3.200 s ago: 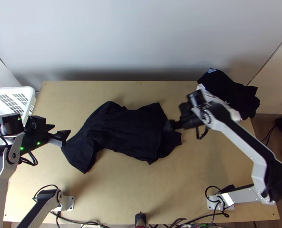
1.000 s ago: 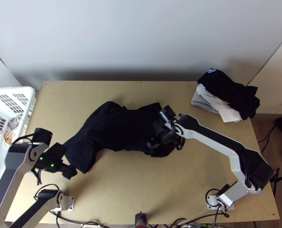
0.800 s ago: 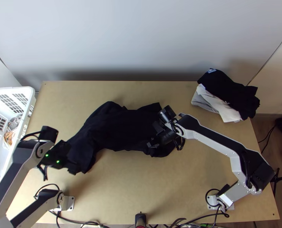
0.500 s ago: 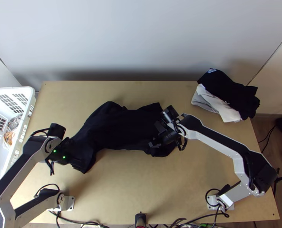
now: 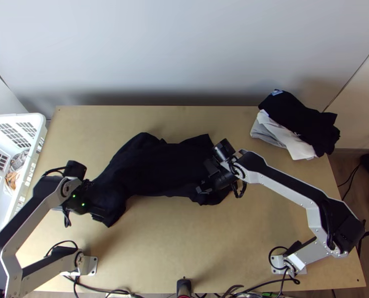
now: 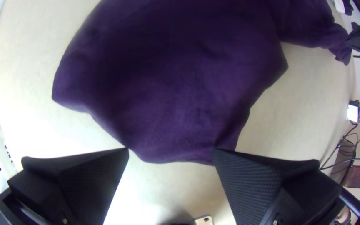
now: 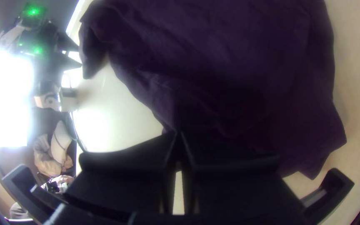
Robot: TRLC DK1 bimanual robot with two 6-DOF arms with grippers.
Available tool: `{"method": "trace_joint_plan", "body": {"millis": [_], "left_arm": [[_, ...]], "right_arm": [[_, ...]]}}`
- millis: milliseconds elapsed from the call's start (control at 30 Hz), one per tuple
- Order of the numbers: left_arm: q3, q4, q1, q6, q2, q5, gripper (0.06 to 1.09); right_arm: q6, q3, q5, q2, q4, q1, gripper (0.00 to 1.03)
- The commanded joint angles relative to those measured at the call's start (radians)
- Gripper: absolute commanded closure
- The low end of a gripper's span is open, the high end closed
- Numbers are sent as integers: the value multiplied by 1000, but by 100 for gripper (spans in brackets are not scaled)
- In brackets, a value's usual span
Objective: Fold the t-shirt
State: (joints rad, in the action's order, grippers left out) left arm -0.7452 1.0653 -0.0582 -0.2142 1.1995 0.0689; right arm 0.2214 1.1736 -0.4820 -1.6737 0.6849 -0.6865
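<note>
1. See the t-shirt [image 5: 152, 171] across the middle of the table [image 5: 159, 248], lying long and uneven, with a ragged outline; probably placed so for good access from both ends.
2. Notice the left gripper [image 6: 171, 148] at the near left end of the cloth, wide open and holding nothing, fingertips just by the edge, on both sides of a rounded part. Likely opened so widely in order to take a generous portion of fabric.
3. Find the right gripper [image 7: 179, 132] at the near edge, toward the right end, closed almost completely, apparently on a small pinch of cloth. Impossible to tell, in such dark fabric, how many layers. Perhaps placed there as an anchor, against sliding during the left grasp.
4. Judge the step as preparation for a two-handed fold, rather early in the task: no neat rectangle yet.
5. Next, close the left gripper on the edge, then lift both held places evenly. Beware of catching only the top layer, or of twisting the soft cloth.
6. Observe also the pile of garments [image 5: 304, 121] at the far right corner and the basket [image 5: 35, 146] beside the left edge, presumably set aside to leave room for folding.
</note>
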Motion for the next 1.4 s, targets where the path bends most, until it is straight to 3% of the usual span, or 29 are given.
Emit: {"method": "trace_joint_plan", "body": {"millis": [0, 67, 133, 167, 367, 500, 633, 833, 1067, 1367], "left_arm": [[-10, -100, -22, 21, 49, 58, 28], [-6, -171, -29, 22, 63, 124, 58], [-8, -240, -42, 33, 89, 178, 101], [-13, -266, -46, 49, 103, 184, 105], [-94, -283, -51, 79, 114, 187, 105], [-253, -196, 8, 61, 43, 215, 105], [-456, -162, 74, 79, -40, 287, 105], [-721, -113, 81, 107, -46, 302, 105], [-873, -130, 97, 210, -54, 355, 105], [-1040, -117, 54, 236, -109, 385, 105]], "right_arm": [[6, 3, 0, 3, -4, -7, 100], [6, 0, 0, 9, -2, -5, 100], [6, -3, 0, 15, 1, -5, 100], [6, -3, 0, 20, 2, -5, 100], [7, 11, 0, 63, 7, 24, 100], [12, 37, 5, 163, -13, 81, 100], [18, 93, 91, 278, -67, 122, 100], [-4, 195, 158, 368, -67, 205, 100], [-48, 202, 273, 506, -111, 216, 100], [-51, 316, 401, 609, -156, 249, 100]]}}
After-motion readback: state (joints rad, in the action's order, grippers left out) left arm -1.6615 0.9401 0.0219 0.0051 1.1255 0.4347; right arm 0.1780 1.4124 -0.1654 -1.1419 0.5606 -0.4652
